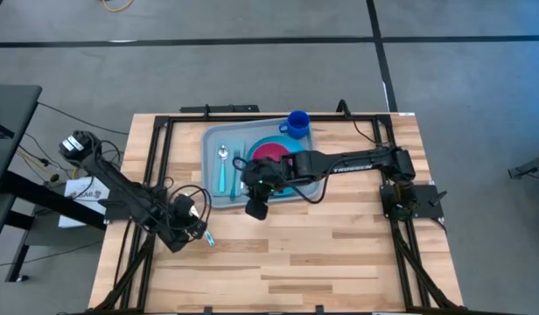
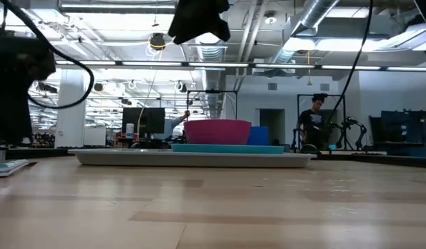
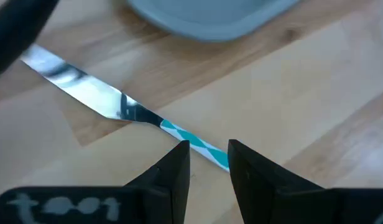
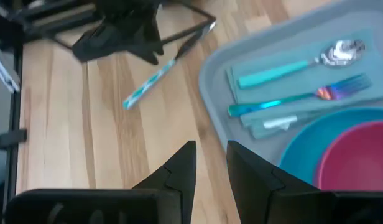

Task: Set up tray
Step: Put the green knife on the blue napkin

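The table (image 1: 339,254) is pale wood planks with a black frame along its edges. Toward its far side, about midway across, lies the tray (image 1: 215,140), flat on the wood with its long side running left to right. In the low view the tray (image 2: 116,158) shows as a thin grey slab.

On the tray's right part sits a blue plate (image 4: 303,146) with a pink bowl (image 4: 359,155) on it. The left part holds a teal napkin (image 4: 247,78). On it lie a spoon (image 4: 303,62) with a teal handle and a fork (image 4: 303,96) with a bluish sheen, side by side, heads pointing the same way. A blue cup (image 1: 297,122) stands at the tray's far right corner.

The right arm reaches in from the right over the tray. The right pincer (image 4: 210,158) hovers above the middle of the tray's near edge and the bare wood beside it, fingers a little apart and holding nothing.

The left arm comes in from the left edge. The left pincer (image 3: 208,155) is low over the table, just off the tray's near left corner, fingers apart on either side of the teal patterned handle of a knife (image 3: 117,106). The knife lies flat on the wood, outside the tray, blade pointing away from the pincer. Whether the fingers touch the handle I cannot tell.

In the room behind, a person (image 2: 315,121) stands near some equipment.
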You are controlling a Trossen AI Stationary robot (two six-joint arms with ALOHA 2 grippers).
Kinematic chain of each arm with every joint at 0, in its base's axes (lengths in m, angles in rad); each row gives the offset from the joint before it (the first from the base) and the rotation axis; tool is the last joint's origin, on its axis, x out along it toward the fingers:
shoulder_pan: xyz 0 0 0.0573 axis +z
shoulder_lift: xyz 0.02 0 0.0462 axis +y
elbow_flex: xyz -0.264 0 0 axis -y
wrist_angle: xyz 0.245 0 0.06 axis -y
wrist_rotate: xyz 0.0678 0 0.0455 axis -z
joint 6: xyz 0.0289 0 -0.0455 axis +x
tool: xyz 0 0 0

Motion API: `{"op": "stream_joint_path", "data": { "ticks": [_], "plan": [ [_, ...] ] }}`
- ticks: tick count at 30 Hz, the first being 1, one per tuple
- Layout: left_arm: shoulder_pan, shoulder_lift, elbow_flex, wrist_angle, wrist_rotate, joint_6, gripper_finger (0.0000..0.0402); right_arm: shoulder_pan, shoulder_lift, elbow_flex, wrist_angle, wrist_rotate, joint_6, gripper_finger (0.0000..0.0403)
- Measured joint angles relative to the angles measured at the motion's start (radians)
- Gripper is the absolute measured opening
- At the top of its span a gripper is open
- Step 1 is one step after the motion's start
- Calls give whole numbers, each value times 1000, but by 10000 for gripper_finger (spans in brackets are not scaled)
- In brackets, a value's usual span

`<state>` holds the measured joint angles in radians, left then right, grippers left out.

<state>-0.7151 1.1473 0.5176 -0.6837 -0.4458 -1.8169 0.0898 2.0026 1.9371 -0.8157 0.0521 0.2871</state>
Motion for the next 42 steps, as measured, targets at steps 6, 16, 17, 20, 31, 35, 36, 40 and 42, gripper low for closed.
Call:
{"op": "stream_joint_path", "data": {
  "ticks": [6, 16, 17, 20, 31, 35, 36, 40, 42],
  "plan": [
    [50, 0, -19, 22, 3, -62, 96, 20, -2, 0, -38, 92, 7, 84],
    [99, 101, -19, 83, 33, -108, 96, 28, -2, 0, -37, 134, -13, 84],
    [98, 121, -19, 93, 49, -114, 96, 28, -2, 0, -36, 134, -22, 84],
    [99, 166, -14, 127, 64, -132, 96, 26, -2, 0, -38, 134, -34, 84],
    [92, 190, 35, 130, 48, -85, 96, 17, -2, 0, -36, 134, -112, 84],
    [81, 189, 140, 43, 28, -43, 96, 11, -2, 0, -38, 133, -115, 84],
    [72, 189, 168, 16, 31, -43, 96, 7, -2, 0, -38, 134, -116, 84],
    [26, 189, 243, -98, 52, -120, 96, 0, -2, 0, -40, 134, -123, 84],
    [-3, 195, 257, -151, 57, -196, 96, -3, -2, 0, -37, 135, -139, 84]
  ]
}}
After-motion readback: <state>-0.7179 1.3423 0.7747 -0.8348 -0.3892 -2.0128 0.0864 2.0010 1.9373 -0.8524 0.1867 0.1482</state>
